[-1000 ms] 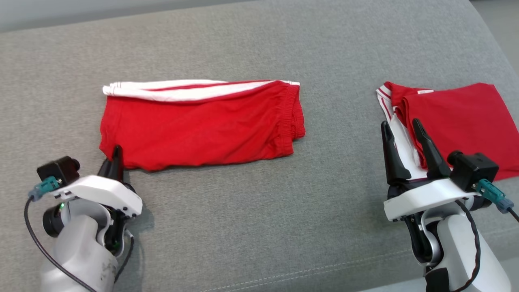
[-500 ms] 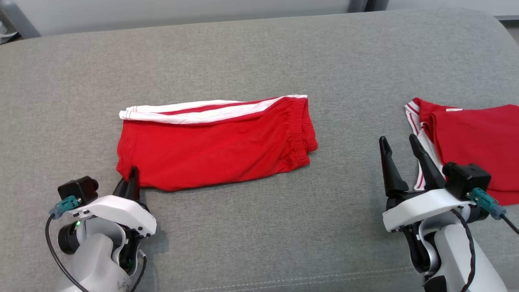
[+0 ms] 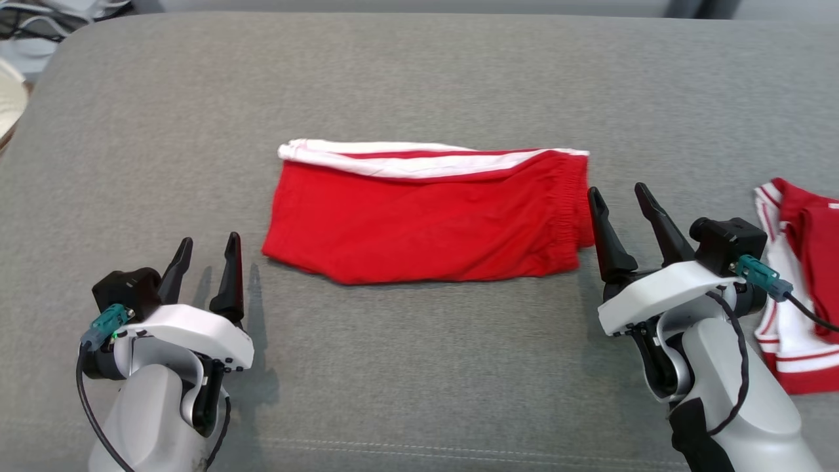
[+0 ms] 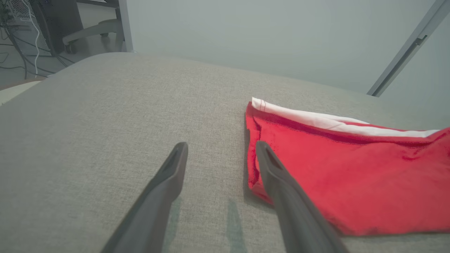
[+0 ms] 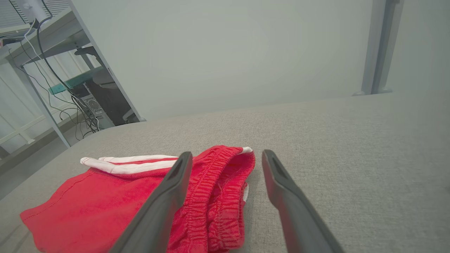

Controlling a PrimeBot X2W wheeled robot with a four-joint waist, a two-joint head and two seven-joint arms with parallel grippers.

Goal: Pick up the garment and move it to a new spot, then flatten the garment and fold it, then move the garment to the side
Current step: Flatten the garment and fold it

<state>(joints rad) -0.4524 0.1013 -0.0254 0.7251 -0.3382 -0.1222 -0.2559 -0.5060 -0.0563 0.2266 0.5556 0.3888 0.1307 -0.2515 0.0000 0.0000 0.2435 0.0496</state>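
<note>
A: Quick status: red shorts lie flat at the ctr of the grey cushion, one leg stacked on the other, white side stripes along the far edge.

B: And the claws?

A: Left gripper sits near the hem-end corner, apart from it, fingers spread, nothing in them. Left wrist view agrees: bare cushion shows between the two fingers, shorts off to one side.

B: Right gripper?

A: Also spread and empty, just beside the elastic waistband. In the right wrist view one finger overlaps the waistband. Touching or just above it, can't tell.

B: So how far along?

A: Pick-up, re-spot & flatten look done. A lengthwise fold is prob. in too, since the shorts read as a one-leg-wide rectangle. Cloth is fairly smooth w/ a few wrinkles near the waistband.

B: What's left?

A: Poss. one more fold, hem to waistband. The arms flank both short ends, which would fit that. Then the shift to the side, not yet done.

B: Which side?

A: Likely toward the red-and-white garment at the robot's right, well apart from the shorts. That's a guess, tho.
</note>
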